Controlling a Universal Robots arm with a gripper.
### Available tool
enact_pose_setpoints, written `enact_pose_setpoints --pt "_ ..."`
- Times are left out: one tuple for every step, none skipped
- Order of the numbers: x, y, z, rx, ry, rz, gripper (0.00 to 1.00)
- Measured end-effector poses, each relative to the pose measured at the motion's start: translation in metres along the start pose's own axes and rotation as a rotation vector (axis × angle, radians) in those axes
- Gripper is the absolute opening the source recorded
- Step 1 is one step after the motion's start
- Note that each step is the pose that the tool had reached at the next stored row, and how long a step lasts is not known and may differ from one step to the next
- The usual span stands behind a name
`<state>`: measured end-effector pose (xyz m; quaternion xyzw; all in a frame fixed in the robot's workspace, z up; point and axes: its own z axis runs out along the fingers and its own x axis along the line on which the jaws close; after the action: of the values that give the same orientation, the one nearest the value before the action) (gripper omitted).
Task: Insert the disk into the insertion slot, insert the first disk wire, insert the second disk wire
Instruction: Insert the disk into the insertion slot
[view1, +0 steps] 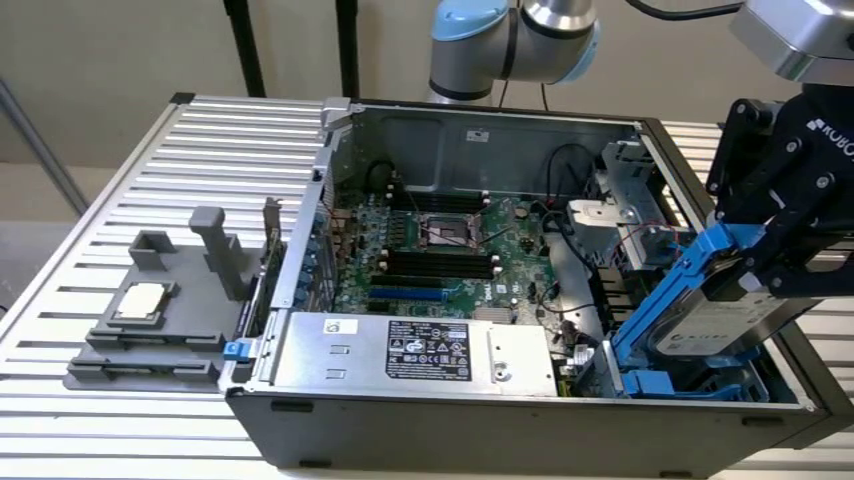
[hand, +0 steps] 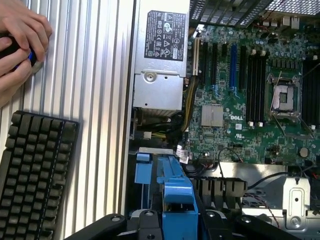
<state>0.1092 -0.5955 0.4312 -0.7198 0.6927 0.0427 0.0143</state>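
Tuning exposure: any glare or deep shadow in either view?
Exterior view: even light, no hard glare; the corner under the disk sits in shadow. Wrist view: ribbed table bright and pale, keyboard dark, motherboard evenly lit.

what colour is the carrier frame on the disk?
Bright blue carrier frame around the silver-grey disk; clearest in the exterior view.

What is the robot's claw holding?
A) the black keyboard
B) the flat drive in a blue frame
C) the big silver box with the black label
B: the gripper is clamped on the disk, which is tilted in its blue carrier.
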Motion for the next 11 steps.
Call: enact_pose_setpoints --pt "0.0002 0.0000 0.0001 0.0001 -0.0004 0.000 0.32" --pt "0.0004 0.0000 -0.0002 0.0001 -0.0007 0.000 0.32" --pt "0.0007 0.0000 -0.0009 0.0002 -0.0011 0.000 0.32" --pt "0.0008 0.0000 -0.0023 0.0005 -0.0018 0.000 0.32" --pt "0.0009 0.0001 -0.0047 0.0004 -0.0018 -0.001 0.32" --pt "0.0010 0.0002 -0.0074 0.0001 -0.0006 0.000 0.32" --pt "0.0010 0.0003 -0.0090 0.0001 -0.0006 0.000 0.32" --pt "0.0011 0.0005 -0.0096 0.0000 -0.0005 0.000 0.32" --pt "0.0016 0.0006 -0.0097 0.0000 0.0006 0.000 0.32" --pt "0.0018 0.0007 -0.0097 0.0000 0.0024 0.000 0.32" --pt "0.0020 0.0009 -0.0097 -0.0001 0.0049 0.000 0.32"
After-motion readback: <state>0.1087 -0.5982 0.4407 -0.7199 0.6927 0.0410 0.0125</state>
